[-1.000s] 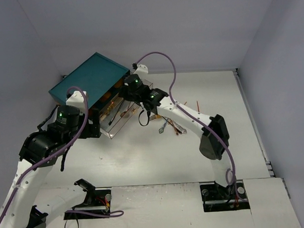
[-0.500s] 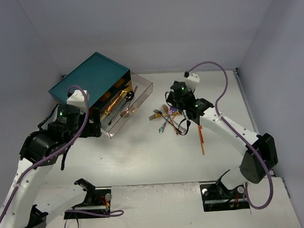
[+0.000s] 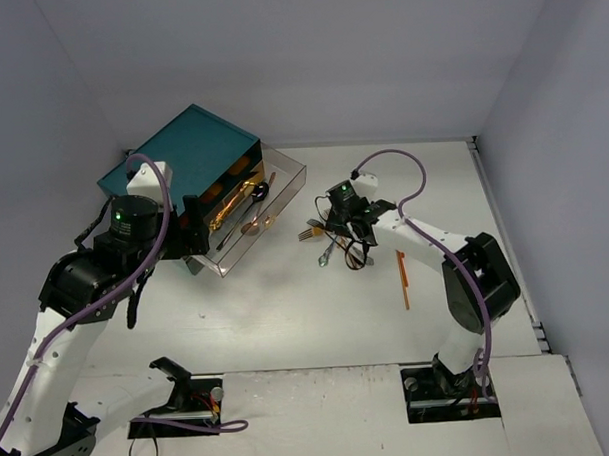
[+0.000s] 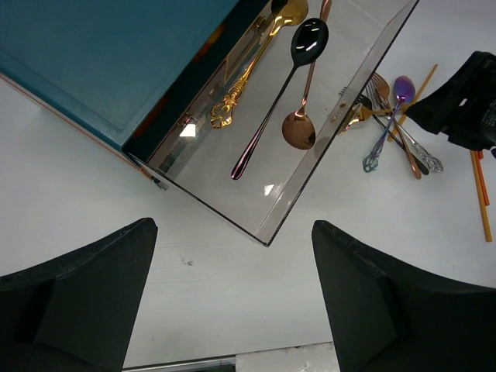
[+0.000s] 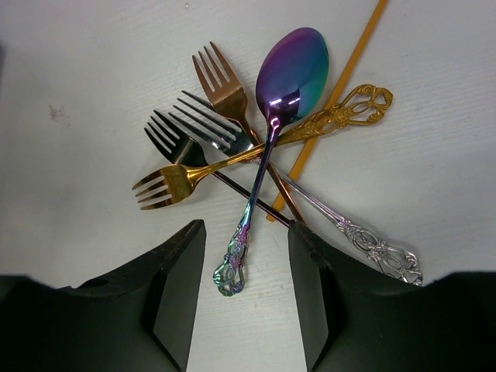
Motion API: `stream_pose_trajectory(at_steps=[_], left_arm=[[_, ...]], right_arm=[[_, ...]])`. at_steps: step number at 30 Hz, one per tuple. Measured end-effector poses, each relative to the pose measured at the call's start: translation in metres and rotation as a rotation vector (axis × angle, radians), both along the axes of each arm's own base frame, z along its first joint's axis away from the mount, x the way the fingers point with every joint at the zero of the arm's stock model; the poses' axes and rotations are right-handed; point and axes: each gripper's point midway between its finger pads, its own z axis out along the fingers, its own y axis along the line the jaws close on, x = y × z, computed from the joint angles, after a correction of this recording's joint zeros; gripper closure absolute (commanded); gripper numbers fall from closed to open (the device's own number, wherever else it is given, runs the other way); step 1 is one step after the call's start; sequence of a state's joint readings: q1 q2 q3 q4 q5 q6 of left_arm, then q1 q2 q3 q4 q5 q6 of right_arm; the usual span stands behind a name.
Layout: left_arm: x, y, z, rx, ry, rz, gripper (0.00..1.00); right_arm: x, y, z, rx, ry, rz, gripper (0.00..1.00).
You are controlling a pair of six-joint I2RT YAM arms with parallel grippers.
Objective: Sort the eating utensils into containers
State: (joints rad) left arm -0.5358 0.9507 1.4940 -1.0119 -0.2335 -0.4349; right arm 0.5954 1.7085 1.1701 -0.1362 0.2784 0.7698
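Holding three spoons [image 4: 298, 130], the clear drawer [image 4: 346, 124] stands pulled out of the teal chest [image 3: 177, 152]; left gripper [image 4: 232, 229] hovers above, jaws wide, empty; right gripper [image 5: 246, 232], jaws part-open, straddles the iridescent spoon [image 5: 291, 70] handle among forks [image 5: 219, 89] on the table [image 3: 288, 319].

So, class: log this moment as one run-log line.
phase: sorting | left gripper: open, empty, facing clear drawer | right gripper: open, over purple spoon handle | drawer holds: three spoons | unsorted: forks
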Motion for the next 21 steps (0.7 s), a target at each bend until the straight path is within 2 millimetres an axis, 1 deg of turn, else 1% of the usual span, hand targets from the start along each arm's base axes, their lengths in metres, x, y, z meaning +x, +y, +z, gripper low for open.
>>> stream_pose_trajectory(at_steps=[5,9,12,21], left_arm=[[-0.004,0.003,0.001,-0.025,-0.015,0.018,0.21],[-0.01,0.007,-0.012,-0.023,0.002,0.026,0.21],[-0.012,0.008,-0.016,-0.024,0.008,0.029,0.21],[-0.012,0.006,-0.018,-0.018,0.016,0.021,0.21]], right_arm=[[0.006,0.006,-0.017,-0.011,0.034,0.008,0.58],[0.016,0.014,-0.021,-0.01,0.038,0.012,0.61],[0.022,0.016,-0.023,-0.007,0.035,0.009,0.64],[0.025,0.008,-0.032,0.016,0.054,-0.056,0.71]])
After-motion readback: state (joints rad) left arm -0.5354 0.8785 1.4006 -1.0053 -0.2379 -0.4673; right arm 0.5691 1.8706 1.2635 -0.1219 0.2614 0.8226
